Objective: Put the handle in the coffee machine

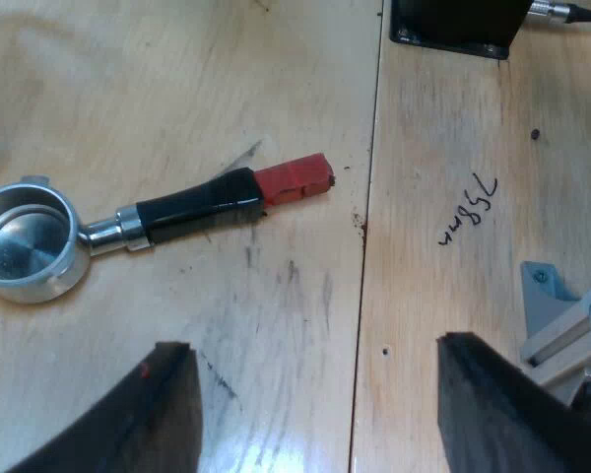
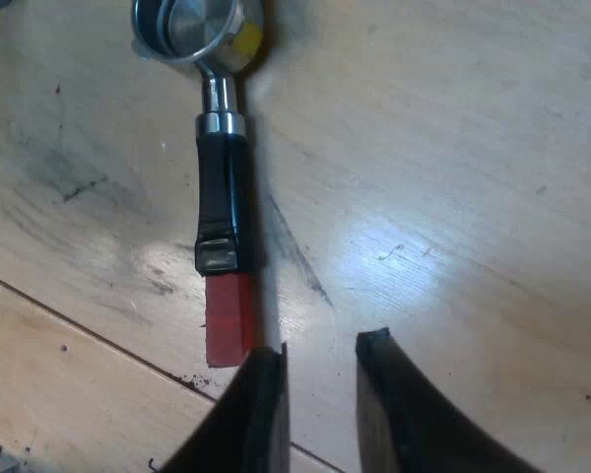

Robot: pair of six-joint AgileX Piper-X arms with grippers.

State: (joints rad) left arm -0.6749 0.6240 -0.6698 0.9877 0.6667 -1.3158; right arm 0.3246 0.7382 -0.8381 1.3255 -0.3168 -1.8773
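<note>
The holder [image 2: 222,197] lies on the table [image 2: 453,197], its red end [image 2: 229,315] just ahead of my slightly parted right gripper [image 2: 320,343]; my left gripper [image 1: 313,345] gapes wide.

- Left claw [image 1: 310,345]: two black fingers [image 1: 138,419], broad and matt, each ending in a blunt, squared tip with a slanted inner face.
- One of these fingers carries a tiny red speck [image 1: 144,370] just below its tip.
- The other has a rough, slightly uneven upper edge.
- Just beside that finger sits a grey plastic bracket [image 1: 544,286] with one small round hole, joined to pale off-white bars [image 1: 571,335]; which arm it belongs to cannot be told.
- Right claw [image 2: 322,343]: two black fingers [image 2: 404,414], smoother and faintly glossy, narrowing toward the tips; one tip is squared with a small raised lip, the other thin-edged.
</note>
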